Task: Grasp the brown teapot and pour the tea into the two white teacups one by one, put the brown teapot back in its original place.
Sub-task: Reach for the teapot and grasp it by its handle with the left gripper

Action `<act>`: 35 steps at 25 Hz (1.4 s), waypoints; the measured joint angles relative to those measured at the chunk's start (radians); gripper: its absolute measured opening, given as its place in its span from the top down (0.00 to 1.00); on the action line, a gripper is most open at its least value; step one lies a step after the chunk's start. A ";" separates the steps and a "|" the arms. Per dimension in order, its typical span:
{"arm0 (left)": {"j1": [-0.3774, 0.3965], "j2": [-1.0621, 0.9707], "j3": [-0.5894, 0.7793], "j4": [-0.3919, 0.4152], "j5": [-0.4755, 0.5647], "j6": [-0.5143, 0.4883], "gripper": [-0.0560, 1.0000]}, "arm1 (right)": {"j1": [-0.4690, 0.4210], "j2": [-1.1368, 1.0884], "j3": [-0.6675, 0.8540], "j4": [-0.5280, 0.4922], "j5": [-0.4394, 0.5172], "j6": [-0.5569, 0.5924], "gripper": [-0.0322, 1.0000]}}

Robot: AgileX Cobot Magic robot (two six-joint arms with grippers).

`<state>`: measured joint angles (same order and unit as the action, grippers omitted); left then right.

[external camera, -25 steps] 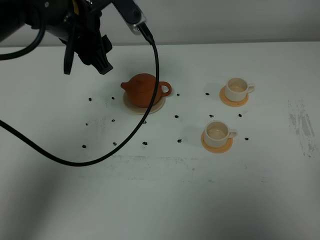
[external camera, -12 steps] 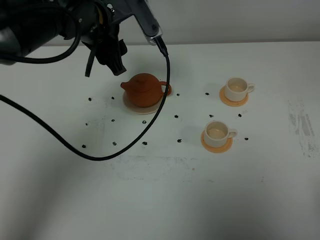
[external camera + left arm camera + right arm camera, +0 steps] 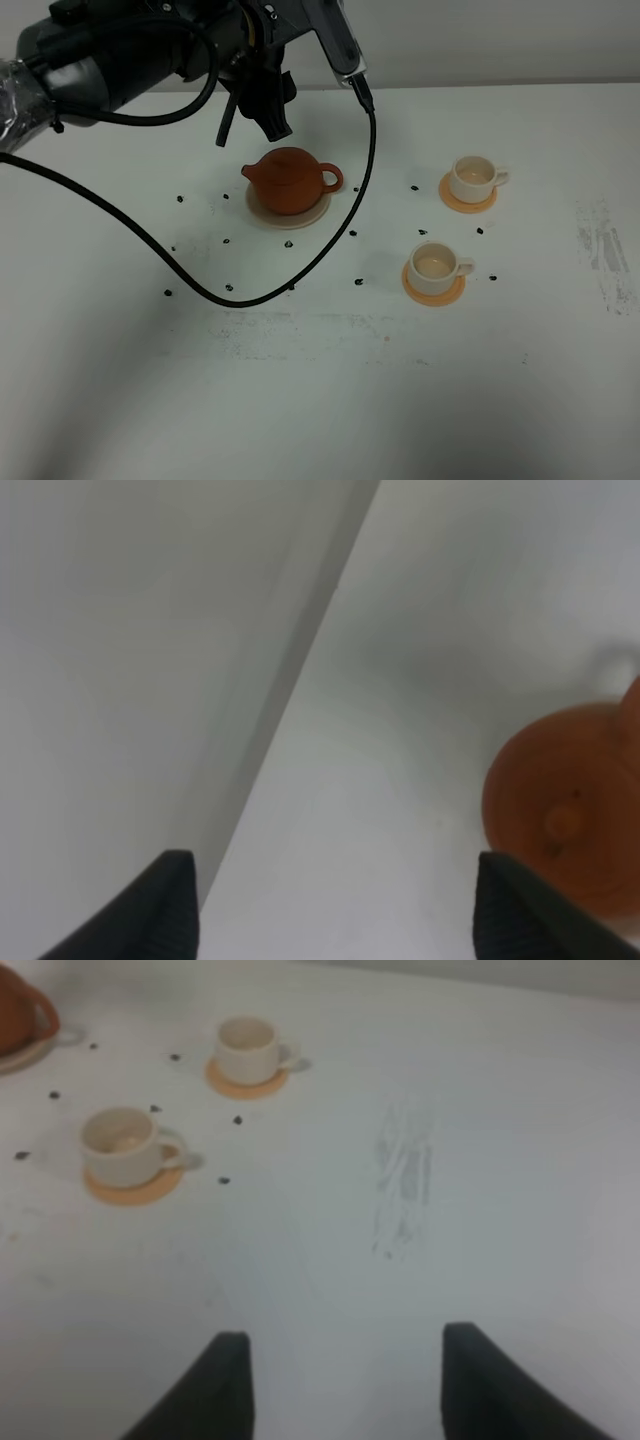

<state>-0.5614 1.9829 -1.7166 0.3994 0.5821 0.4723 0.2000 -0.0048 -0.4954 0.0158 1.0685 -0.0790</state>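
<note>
Currently, the brown teapot [image 3: 289,181] stands upright on the cream saucer [image 3: 287,218], left of centre and nearer the far edge of the table [image 3: 320,400] than the near edge. The left gripper [image 3: 251,135] hovers just beyond the teapot toward the far edge, jaws spread wide, grasping nothing. The far teacup [image 3: 470,177] and the near teacup [image 3: 437,264] each sit on an orange coaster [image 3: 466,207] toward the right edge, well apart from the teapot. The right gripper [image 3: 345,1390] hangs above the table, fingers parted, empty.

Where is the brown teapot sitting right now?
In the exterior high view the brown teapot sits left of centre on its cream saucer, close to the left tool, well left of both white teacups.
</note>
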 joint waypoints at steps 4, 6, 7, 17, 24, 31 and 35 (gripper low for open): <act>-0.006 0.023 0.000 -0.001 -0.001 0.000 0.38 | 0.000 -0.002 0.000 0.000 0.000 0.004 0.54; -0.007 0.029 0.000 -0.001 -0.003 0.000 0.38 | 0.000 -0.002 0.000 0.000 0.000 0.004 0.54; -0.007 0.034 0.000 -0.001 -0.003 0.000 0.38 | -0.003 -0.002 0.000 0.000 0.000 0.004 0.54; -0.007 0.050 0.000 -0.022 -0.037 0.001 0.38 | -0.173 -0.002 0.000 0.003 0.000 0.005 0.54; -0.007 0.050 0.000 -0.062 -0.038 0.001 0.38 | -0.173 -0.002 0.000 0.005 0.000 0.005 0.54; -0.016 0.050 0.000 -0.180 -0.010 0.001 0.38 | -0.173 -0.002 0.000 0.006 0.000 0.005 0.54; -0.017 0.052 -0.012 -0.296 0.023 0.048 0.38 | -0.173 -0.002 0.000 0.006 0.000 0.005 0.54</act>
<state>-0.5785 2.0345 -1.7287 0.1034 0.6046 0.5208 0.0273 -0.0064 -0.4954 0.0223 1.0685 -0.0738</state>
